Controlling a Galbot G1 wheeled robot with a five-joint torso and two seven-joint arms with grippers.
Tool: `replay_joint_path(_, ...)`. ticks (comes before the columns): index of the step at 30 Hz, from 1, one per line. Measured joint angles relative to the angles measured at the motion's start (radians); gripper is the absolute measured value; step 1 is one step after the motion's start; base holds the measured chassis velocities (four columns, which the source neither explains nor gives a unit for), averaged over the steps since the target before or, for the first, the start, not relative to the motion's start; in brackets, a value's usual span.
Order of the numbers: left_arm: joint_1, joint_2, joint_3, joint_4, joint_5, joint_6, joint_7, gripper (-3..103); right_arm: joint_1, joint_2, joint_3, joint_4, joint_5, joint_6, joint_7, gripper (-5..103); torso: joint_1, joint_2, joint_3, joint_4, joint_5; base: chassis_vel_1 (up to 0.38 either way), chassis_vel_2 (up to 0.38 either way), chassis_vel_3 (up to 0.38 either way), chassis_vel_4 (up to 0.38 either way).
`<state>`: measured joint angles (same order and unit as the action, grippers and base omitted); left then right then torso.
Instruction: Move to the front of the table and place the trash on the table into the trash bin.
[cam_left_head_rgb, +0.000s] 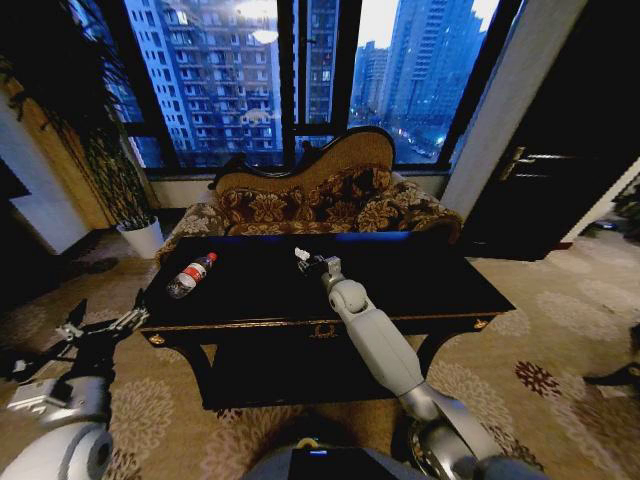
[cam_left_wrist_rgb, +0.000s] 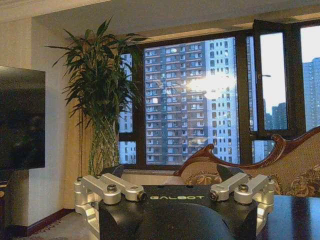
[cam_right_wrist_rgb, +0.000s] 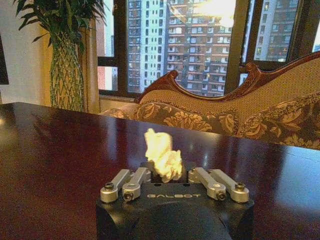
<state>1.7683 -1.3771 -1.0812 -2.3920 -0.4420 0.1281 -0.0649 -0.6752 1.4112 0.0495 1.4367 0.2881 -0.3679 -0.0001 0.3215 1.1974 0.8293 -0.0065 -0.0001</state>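
Observation:
The glossy black table stands right in front of me. A clear bottle with a red label and cap lies on its left part. My right gripper reaches over the table's middle and is closing on a crumpled white scrap. In the right wrist view that scrap sticks up between the closing fingers of the right gripper, just above the tabletop. My left gripper hangs open off the table's left front corner, and in the left wrist view the left gripper holds nothing. The trash bin is out of view.
An ornate brown sofa backs against the far side of the table, under the windows. A white plant pot with a tall plant stands at the far left. A dark door is at the right. Patterned carpet surrounds the table.

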Motion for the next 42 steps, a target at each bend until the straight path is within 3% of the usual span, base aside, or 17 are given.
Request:
replay_joint_path(1, 0.000, 0.000, 0.000, 0.000, 0.000, 0.000, 0.000, 100, 0.000, 0.000, 0.000, 0.000, 0.000, 0.000, 0.000, 33, 0.000, 0.000, 0.000, 0.0000, 0.0000, 0.000, 0.000, 0.000, 0.000)
replay_joint_path(2, 0.000, 0.000, 0.000, 0.000, 0.000, 0.000, 0.000, 100, -0.002, -0.002, 0.002, 0.003, -0.001, 0.002, 0.000, 22, 0.000, 0.000, 0.000, 0.0000, 0.0000, 0.000, 0.000, 0.000, 0.000)
replay_joint_path(5, 0.000, 0.000, 0.000, 0.000, -0.001, -0.001, 0.000, 100, -0.005, -0.005, 0.007, 0.007, -0.002, 0.003, 0.000, 17, 0.000, 0.000, 0.000, 0.0000, 0.0000, 0.000, 0.000, 0.000, 0.000)
replay_joint_path(9, -0.002, 0.001, 0.000, -0.002, -0.002, -0.001, 0.000, 100, -0.023, -0.011, 0.020, 0.034, -0.002, 0.005, 0.000, 1, 0.000, 0.000, 0.000, 0.0000, 0.0001, 0.000, 0.000, 0.000, 0.000)
replay_joint_path(14, -0.006, 0.002, -0.001, -0.003, -0.007, -0.002, -0.009, 100, -0.037, -0.016, 0.054, 0.096, 0.004, -0.007, 0.000, 1, 0.000, 0.000, 0.000, 0.0002, 0.0001, 0.000, 0.000, 0.000, 0.000)
replay_joint_path(29, -0.025, 0.019, -0.001, -0.003, -0.028, -0.002, -0.015, 100, -0.208, -0.117, 0.332, 0.351, 0.030, -0.037, 0.000, 1, 0.000, 0.000, 0.000, -0.0001, 0.0003, 0.000, 0.000, 0.000, 0.000)
replay_joint_path(35, -0.045, 0.041, 0.007, 0.012, -0.040, 0.001, -0.030, 100, -0.293, -0.116, 0.421, 0.382, 0.006, 0.026, 0.000, 1, 0.000, 0.000, 0.000, 0.0000, 0.0000, 0.000, 0.000, 0.000, 0.000)
replay_joint_path(42, -0.060, 0.066, 0.012, 0.030, -0.062, 0.007, -0.037, 100, -0.382, -0.100, 0.428, 0.412, 0.015, 0.098, 0.000, 1, 0.000, 0.000, 0.000, 0.0001, -0.0001, 0.000, 0.000, 0.000, 0.000)
